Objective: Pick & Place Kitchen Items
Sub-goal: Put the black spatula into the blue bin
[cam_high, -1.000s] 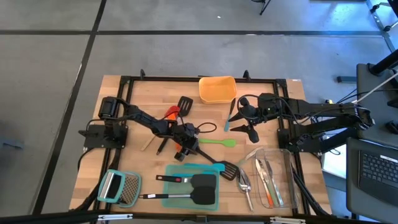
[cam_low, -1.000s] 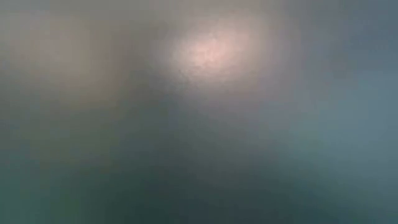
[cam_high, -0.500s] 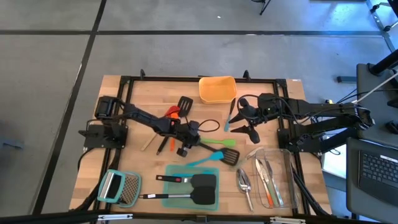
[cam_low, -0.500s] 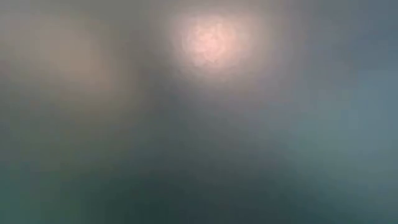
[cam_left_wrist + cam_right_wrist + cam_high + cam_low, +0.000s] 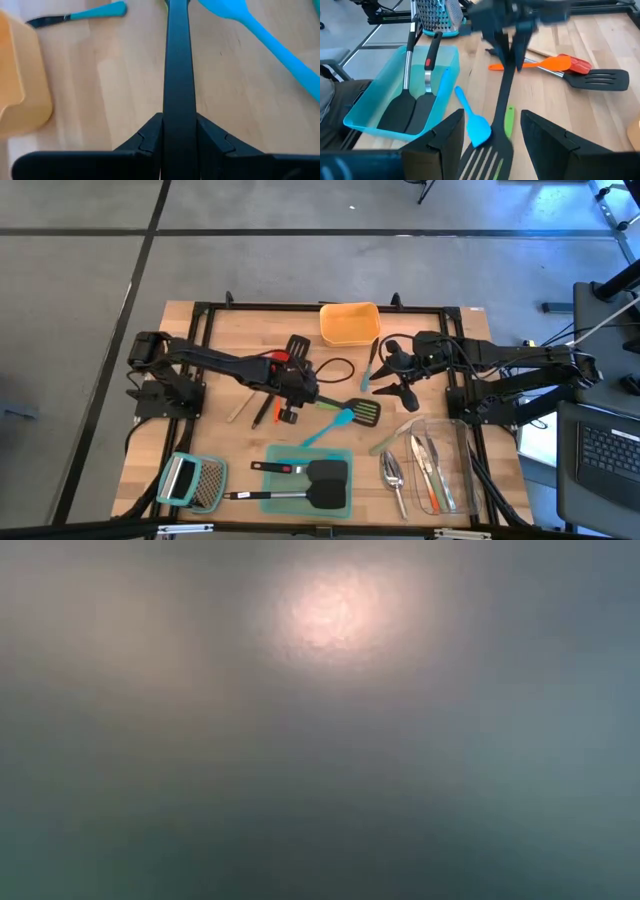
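Left hand (image 5: 293, 392): clamped on black turner (image 5: 362, 411) handle, mid-bench
Turner: head beside blue spatula (image 5: 328, 427), above teal tray (image 5: 340, 455)
Right hand (image 5: 400, 380): wide apart, near orange bin (image 5: 349, 323)

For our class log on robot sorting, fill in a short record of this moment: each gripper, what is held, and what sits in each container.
left gripper: mid-table, shut on the black slotted turner by its handle
right gripper: open, near the orange bin, holding nothing
teal tray: two black turners inside
clear container: cutlery inside
loose on table: blue spatula, silver scoop
low view: blurred, shows nothing usable
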Action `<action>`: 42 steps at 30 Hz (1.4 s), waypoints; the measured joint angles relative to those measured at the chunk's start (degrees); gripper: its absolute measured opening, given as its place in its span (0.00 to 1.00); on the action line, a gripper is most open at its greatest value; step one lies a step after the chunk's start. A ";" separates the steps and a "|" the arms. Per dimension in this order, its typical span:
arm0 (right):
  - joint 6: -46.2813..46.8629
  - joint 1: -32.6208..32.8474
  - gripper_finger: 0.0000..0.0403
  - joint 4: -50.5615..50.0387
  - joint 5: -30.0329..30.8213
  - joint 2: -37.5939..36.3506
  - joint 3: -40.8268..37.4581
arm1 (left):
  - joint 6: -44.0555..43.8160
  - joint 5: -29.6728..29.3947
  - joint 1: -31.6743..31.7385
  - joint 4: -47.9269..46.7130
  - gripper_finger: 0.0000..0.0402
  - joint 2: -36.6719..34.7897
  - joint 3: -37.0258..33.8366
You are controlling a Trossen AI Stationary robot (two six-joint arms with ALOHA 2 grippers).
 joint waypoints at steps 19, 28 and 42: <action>0.50 0.00 0.49 -1.53 0.00 0.00 -0.02 | -6.47 -8.24 -3.66 -16.60 0.19 -0.21 10.90; 0.72 0.00 0.49 -1.77 0.00 0.00 -0.02 | -4.65 -3.65 -2.12 -9.46 0.19 0.70 8.71; 0.72 0.55 0.49 -2.96 0.02 0.00 -0.07 | -3.06 -3.56 -0.14 -10.28 0.19 3.97 5.95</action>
